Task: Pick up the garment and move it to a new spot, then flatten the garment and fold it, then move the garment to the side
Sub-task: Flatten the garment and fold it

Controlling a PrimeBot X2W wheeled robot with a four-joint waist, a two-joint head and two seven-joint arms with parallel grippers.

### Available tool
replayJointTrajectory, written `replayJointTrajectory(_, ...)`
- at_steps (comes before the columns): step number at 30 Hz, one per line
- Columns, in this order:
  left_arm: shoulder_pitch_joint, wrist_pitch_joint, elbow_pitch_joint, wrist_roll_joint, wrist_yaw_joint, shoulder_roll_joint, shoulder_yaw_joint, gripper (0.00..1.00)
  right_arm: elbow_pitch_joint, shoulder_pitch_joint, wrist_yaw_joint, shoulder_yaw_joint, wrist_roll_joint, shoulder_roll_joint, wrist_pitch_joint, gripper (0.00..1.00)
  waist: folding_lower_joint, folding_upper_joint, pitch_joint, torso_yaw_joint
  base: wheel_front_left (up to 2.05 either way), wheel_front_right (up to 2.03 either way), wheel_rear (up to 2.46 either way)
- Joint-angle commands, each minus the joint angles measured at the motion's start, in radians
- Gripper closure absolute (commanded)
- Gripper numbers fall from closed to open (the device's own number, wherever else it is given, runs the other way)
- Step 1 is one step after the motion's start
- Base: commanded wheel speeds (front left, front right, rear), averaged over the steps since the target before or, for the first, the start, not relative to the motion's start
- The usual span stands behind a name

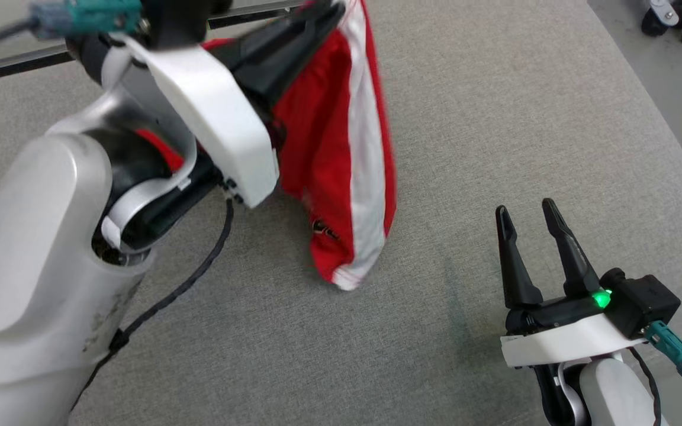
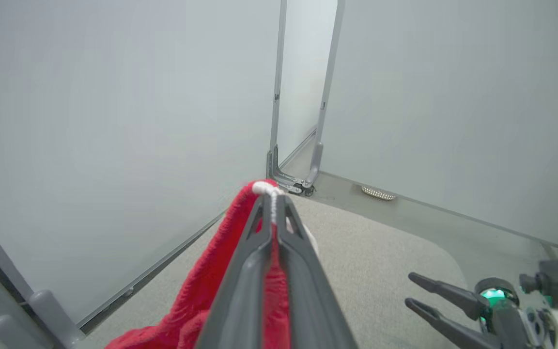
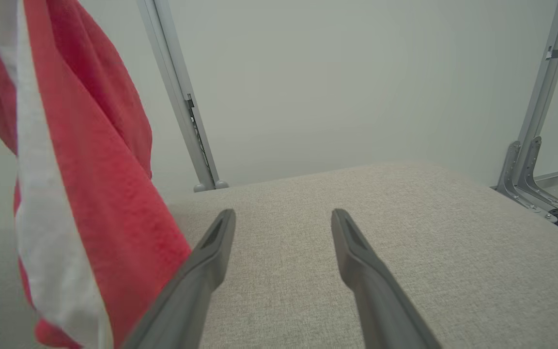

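Our left jaws are clamped on the garment (image 1: 329, 148) by its white-trimmed edge. It hangs from them, long axis vertical, lower hem close to the desk (image 1: 495, 118). Our right jaws stand apart and empty, low to the garment's right, so that arm is nearer the hanging hem.

White forearm (image 1: 33, 236), dark jaws, black cable (image 1: 119, 339)
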Motion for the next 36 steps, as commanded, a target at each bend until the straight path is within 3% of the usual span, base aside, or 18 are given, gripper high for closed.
replayJointTrajectory(1, -0.033, -0.005, -0.001, -0.007, 0.007, -0.021, 0.005, 1.0, 0.002, 0.007, -0.002, -0.006, 0.005, -0.002, 0.0, 0.0, 0.0, 0.0, -0.014, 0.003, 0.0, 0.0, 0.0)
replayJointTrajectory(7, -0.075, -0.001, -0.004, -0.008, 0.072, -0.085, 0.01, 1.0, 0.003, 0.018, -0.002, -0.032, -0.016, -0.002, 0.0, 0.0, 0.0, 0.0, -0.047, 0.037, 0.0, 0.0, 0.0)
replayJointTrajectory(15, 0.234, -0.058, -0.096, -0.025, 0.136, 0.008, 0.056, 1.0, 0.005, 0.039, -0.002, -0.074, -0.045, -0.002, 0.0, 0.0, 0.0, 0.0, -0.043, 0.089, 0.0, 0.0, 0.0)
replayJointTrajectory(20, 0.509, -0.198, -0.101, -0.059, 0.151, 0.061, 0.147, 1.0, 0.054, 0.046, -0.002, -0.056, 0.119, -0.012, 0.0, 0.0, 0.0, 0.0, -0.028, 0.147, 0.0, 0.0, 0.0)
replayJointTrajectory(26, 0.628, -0.321, -0.013, -0.098, 0.115, 0.063, 0.212, 1.0, 0.128, -0.01, -0.002, 0.102, 0.347, -0.175, 0.0, 0.0, 0.0, 0.0, -0.01, 0.229, 0.0, 0.0, 0.0)
replayJointTrajectory(31, 0.615, -0.37, 0.079, -0.09, 0.087, 0.059, 0.218, 1.0, 0.201, -0.108, -0.002, 0.284, 0.549, -0.321, 0.011, 0.0, 0.0, 0.0, 0.004, 0.273, 0.0, 0.0, 0.0)
replayJointTrajectory(36, 0.59, -0.401, 0.143, -0.08, 0.066, 0.041, 0.201, 1.0, 0.222, -0.198, -0.002, 0.417, 0.749, -0.41, 0.093, 0.0, 0.0, 0.0, 0.015, 0.304, 0.0, 0.0, 0.0)
